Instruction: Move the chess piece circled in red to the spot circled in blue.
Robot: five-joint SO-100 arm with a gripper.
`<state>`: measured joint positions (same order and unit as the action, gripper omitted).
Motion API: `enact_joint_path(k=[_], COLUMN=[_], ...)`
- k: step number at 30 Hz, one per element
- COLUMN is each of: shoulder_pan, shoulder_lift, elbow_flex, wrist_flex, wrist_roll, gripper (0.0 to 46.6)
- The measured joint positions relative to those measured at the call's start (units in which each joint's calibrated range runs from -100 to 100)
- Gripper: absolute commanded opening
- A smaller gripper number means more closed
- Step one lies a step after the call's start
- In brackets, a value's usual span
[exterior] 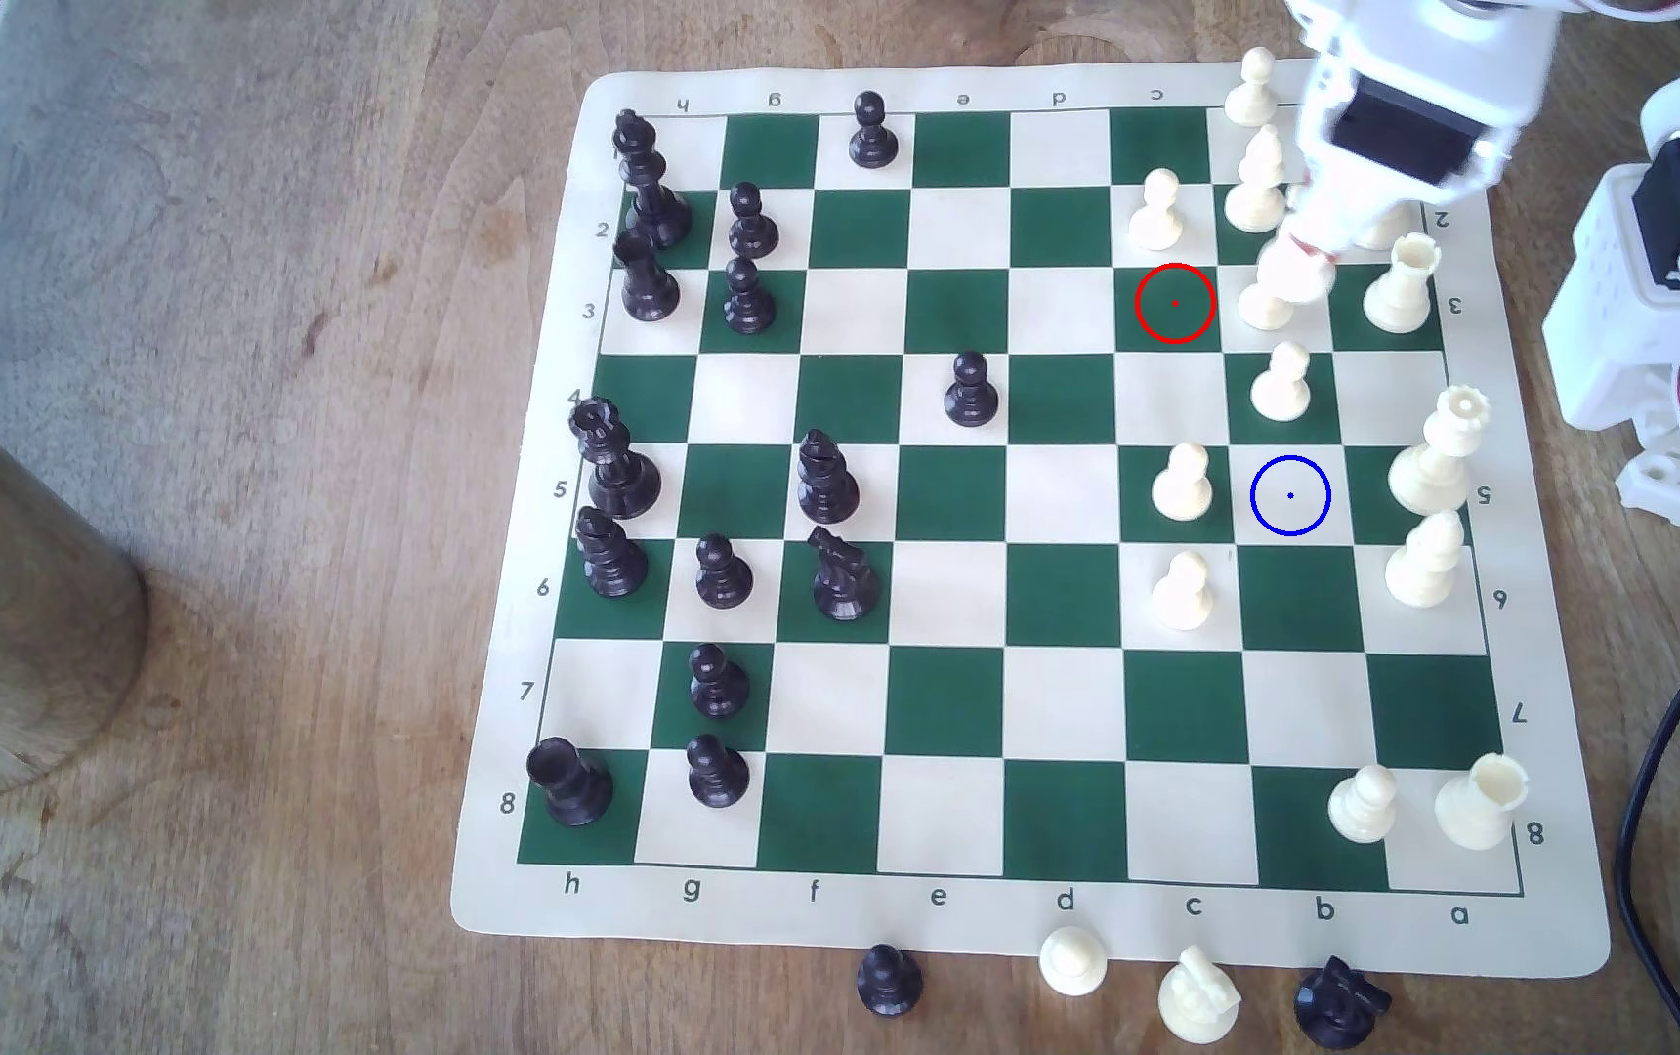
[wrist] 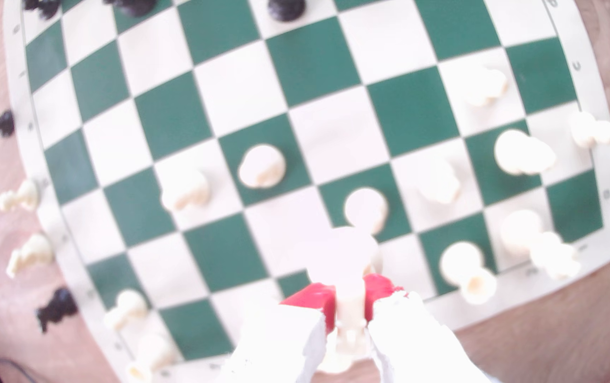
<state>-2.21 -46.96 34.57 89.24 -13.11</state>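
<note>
**Tool clamped on the cream king, next to the red-ringed square**

Your tool (wrist: 349,294) is closed around the cream king (wrist: 351,265). In the wrist view the red pads (wrist: 318,298) press on the piece's narrow middle from both sides. The head is blurred there, so you can't read its shape.

In the exterior view the tool (exterior: 1308,243) comes down from the upper right corner. The cream king (exterior: 1267,294) sits at its tip, over the cream square just to the exterior view's right of the red ring (exterior: 1175,302). The ringed green square itself is bare. The king's base hangs above the chess mat (exterior: 511,913).

A cream rook (exterior: 1399,287) stands just beside the king on the exterior view's right. A cream pawn (exterior: 1280,383) stands on the green square just below it in the picture.

The blue-ringed square (exterior: 1290,495) is one square past that pawn, same file, with nothing on it. Another cream pawn (exterior: 1183,485) stands on the green square touching its left side in the exterior view.

The dark pieces are well apart from the tool, grouped along the mat's left side in the exterior view, with one black pawn (exterior: 970,391) near the middle.

Off the mat's front edge, on the wooden desk (exterior: 207,507), are a black pawn (exterior: 887,982), a cream pawn (exterior: 1072,962), an upright cream knight (exterior: 1198,999) and an upright black knight (exterior: 1338,1004).
</note>
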Motion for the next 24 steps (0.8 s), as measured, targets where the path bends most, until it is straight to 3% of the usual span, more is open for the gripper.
enact_joint_path(k=[2,6,14,24], shoulder_pan=[-5.0,-8.6,-10.9,-11.9], shoulder_lift=[-1.8,-3.0,-2.3,3.9], elbow_flex=[2.9,13.1,25.0,27.0], wrist_flex=[-0.8,-7.3,-17.8,-24.8], wrist_roll=[-0.6,-1.3,-2.4,-3.0], gripper=[0.2,0.2,0.2,0.2])
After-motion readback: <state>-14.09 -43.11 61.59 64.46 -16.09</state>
